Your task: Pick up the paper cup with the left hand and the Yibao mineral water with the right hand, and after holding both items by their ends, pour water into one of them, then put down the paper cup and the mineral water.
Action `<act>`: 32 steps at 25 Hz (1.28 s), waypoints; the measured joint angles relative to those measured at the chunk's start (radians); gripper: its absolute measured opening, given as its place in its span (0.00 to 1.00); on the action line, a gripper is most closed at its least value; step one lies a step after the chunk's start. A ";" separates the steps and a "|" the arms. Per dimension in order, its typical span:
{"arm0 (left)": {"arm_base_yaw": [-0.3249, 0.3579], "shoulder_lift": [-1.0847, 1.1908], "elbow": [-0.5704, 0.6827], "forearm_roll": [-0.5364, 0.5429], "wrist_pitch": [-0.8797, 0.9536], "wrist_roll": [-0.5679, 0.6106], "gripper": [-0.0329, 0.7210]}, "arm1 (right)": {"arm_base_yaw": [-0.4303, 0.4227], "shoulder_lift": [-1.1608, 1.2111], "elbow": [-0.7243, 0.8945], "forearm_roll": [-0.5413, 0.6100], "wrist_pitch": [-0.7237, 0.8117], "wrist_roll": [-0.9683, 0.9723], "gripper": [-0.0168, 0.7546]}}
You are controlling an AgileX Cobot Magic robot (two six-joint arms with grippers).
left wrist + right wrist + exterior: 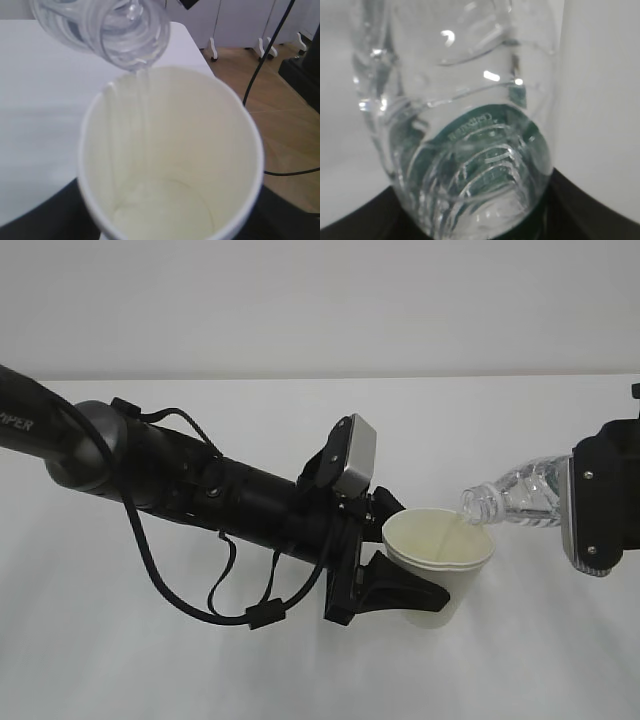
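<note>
The left hand [395, 565], black and the bulkiest thing in sight, is clamped around the paper cup [437, 562], holding it over the middle of the white table [300, 660]. The right hand [600, 502] grips the base of the Yibao mineral water [515, 495], tipped so its open neck hangs over the cup's right rim. The cup is white with a rolled rim and cream inside. The left wrist view shows a thin stream running down the cup's inner wall [165, 165] from the bottle's mouth [125, 35]; only the right wrist view shows the ribbed body and green label [470, 165].
</note>
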 joint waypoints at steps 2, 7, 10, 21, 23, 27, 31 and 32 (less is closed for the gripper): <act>0.000 0.000 0.000 0.000 0.000 0.000 0.68 | 0.000 0.000 0.000 0.000 0.002 0.000 0.58; 0.000 0.000 0.000 0.000 0.000 0.000 0.68 | 0.000 0.000 0.000 -0.002 0.002 0.000 0.58; 0.000 0.000 0.000 0.000 0.000 0.000 0.68 | 0.000 0.000 0.000 -0.002 0.002 0.000 0.58; 0.000 0.000 0.000 0.004 0.000 0.000 0.68 | 0.000 -0.002 0.000 -0.012 0.002 0.000 0.58; 0.000 0.000 0.000 0.004 0.000 0.000 0.68 | 0.000 -0.002 0.000 -0.012 0.002 0.000 0.58; 0.000 0.000 0.000 0.004 0.000 0.000 0.68 | 0.000 -0.002 0.000 -0.012 0.004 0.000 0.58; 0.000 0.000 0.000 0.007 0.000 0.000 0.68 | 0.000 -0.002 0.000 -0.012 0.004 0.000 0.58; 0.000 0.000 0.000 0.009 0.000 0.000 0.68 | 0.000 -0.002 0.000 -0.012 0.004 0.000 0.58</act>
